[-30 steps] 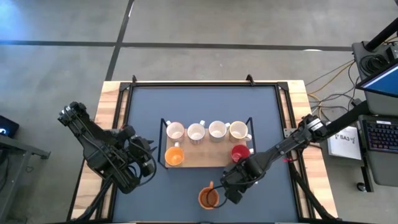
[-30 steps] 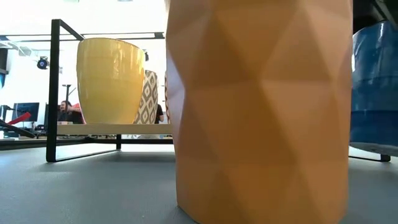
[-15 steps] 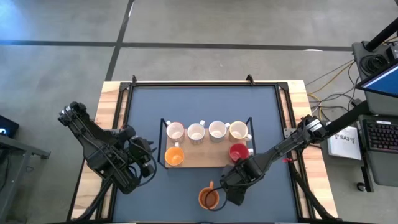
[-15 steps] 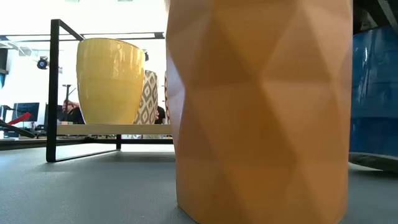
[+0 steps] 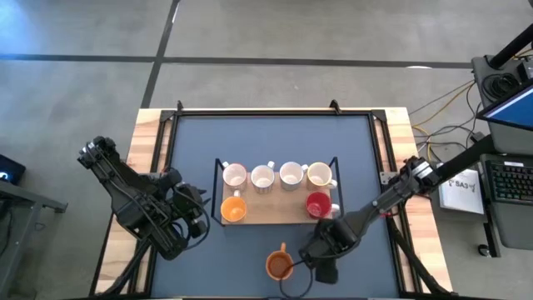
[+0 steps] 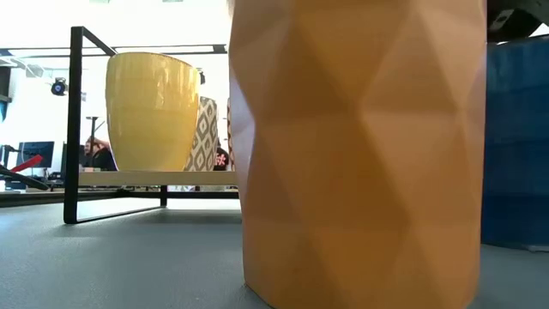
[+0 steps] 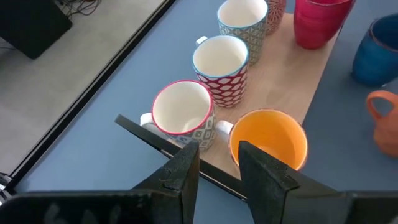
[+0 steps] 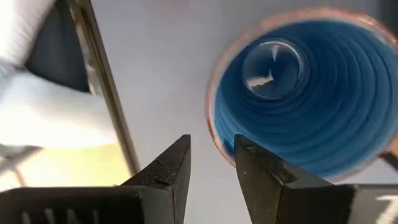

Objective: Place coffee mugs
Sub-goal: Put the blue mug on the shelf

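A blue mug [image 8: 298, 93] stands upright on the table near the front edge, to the right of an orange mug [image 5: 279, 265]. My right gripper [image 8: 211, 152] is open above it, pointing down. One finger is over the inside and one outside the rim [image 8: 211, 127], clear of it. My arm hides this mug in the high view. It shows at the right of the low view as the blue mug [image 6: 515, 146]. On the wooden board [image 5: 275, 215] stand several white mugs, an orange mug [image 5: 233, 209] and a red mug [image 5: 319, 204]. My left gripper [image 7: 217, 155] waits open, left of the rack.
A black wire frame [image 5: 218, 179] rises around the board. The faceted orange mug [image 6: 360, 154] fills the low view. Wooden table edges [image 5: 146, 142] flank the dark mat. A desk with cables and a keyboard [image 5: 508, 179] stands right of the table.
My right gripper has moved a little toward the table's near edge. In the low view the blue mug has come down from a slightly tilted, raised stand. It now stands upright with its base on the table.
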Robot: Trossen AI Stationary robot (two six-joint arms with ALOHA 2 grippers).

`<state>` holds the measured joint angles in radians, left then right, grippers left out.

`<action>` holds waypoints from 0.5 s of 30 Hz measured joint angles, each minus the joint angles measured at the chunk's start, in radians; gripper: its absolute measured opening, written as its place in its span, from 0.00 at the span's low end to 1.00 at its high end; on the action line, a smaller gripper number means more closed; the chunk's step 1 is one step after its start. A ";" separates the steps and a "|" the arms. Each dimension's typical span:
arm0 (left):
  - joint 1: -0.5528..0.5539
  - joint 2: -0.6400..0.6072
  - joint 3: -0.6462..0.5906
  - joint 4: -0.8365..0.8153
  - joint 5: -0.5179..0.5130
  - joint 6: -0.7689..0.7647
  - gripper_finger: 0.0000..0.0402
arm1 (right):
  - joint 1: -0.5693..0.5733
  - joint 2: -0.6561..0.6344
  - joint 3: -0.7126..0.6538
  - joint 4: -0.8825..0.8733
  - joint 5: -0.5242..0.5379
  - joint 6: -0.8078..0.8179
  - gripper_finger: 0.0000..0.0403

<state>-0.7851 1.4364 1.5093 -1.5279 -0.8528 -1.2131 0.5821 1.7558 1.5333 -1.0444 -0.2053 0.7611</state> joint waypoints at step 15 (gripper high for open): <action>0.000 0.000 0.000 0.025 0.000 -0.003 0.24 | 0.051 0.002 -0.020 -0.005 0.161 -0.357 0.27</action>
<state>-0.7849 1.4364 1.5093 -1.5024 -0.8532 -1.2164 0.6327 1.7580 1.5134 -1.0498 -0.0440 0.4038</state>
